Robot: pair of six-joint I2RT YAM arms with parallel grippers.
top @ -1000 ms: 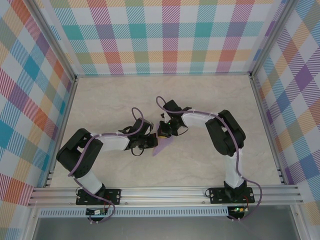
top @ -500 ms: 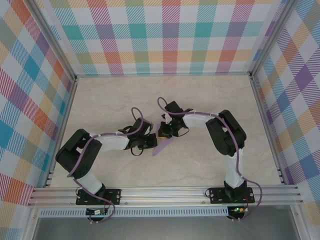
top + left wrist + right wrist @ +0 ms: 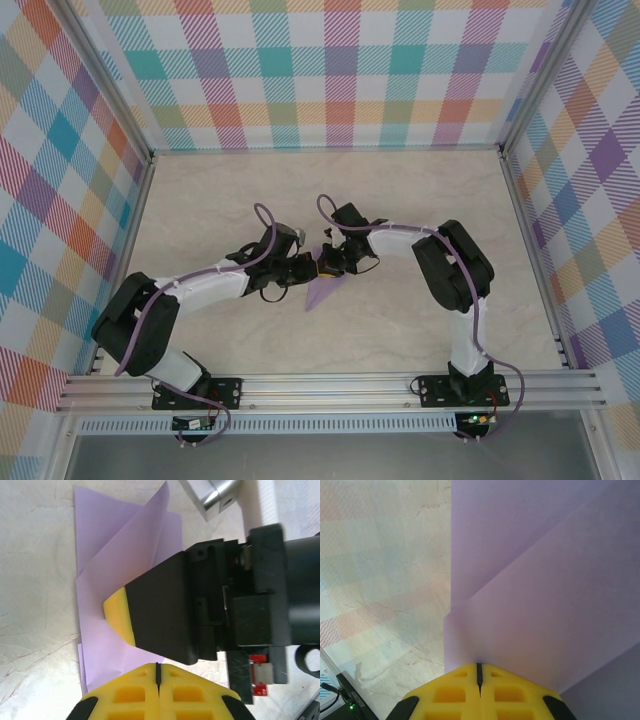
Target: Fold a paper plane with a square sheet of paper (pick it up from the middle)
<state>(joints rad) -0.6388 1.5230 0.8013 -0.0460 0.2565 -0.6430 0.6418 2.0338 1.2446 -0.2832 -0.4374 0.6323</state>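
The lavender sheet of paper [image 3: 326, 291] lies partly folded at the table's middle, pointing toward the near left. In the left wrist view the paper [image 3: 100, 580] shows overlapping layers with one flap lifted. My right gripper [image 3: 323, 266] is shut, and in its wrist view the paper [image 3: 535, 605] lies under the closed tips of the right gripper [image 3: 479, 665]. Its yellow fingertip [image 3: 119, 616] rests over the sheet. My left gripper [image 3: 306, 270] is shut too, and the left gripper [image 3: 157, 666] is raised above the paper, close beside the right one.
The marble-patterned tabletop [image 3: 420, 200] is fenced by aluminium rails and checked walls [image 3: 330, 70]. Both arm bases stand on the near rail [image 3: 330, 385]. Purple cables loop over both wrists.
The left arm has stretched out, carrying its gripper upward and a little farther, up against the right gripper. The right gripper and the paper have barely moved.
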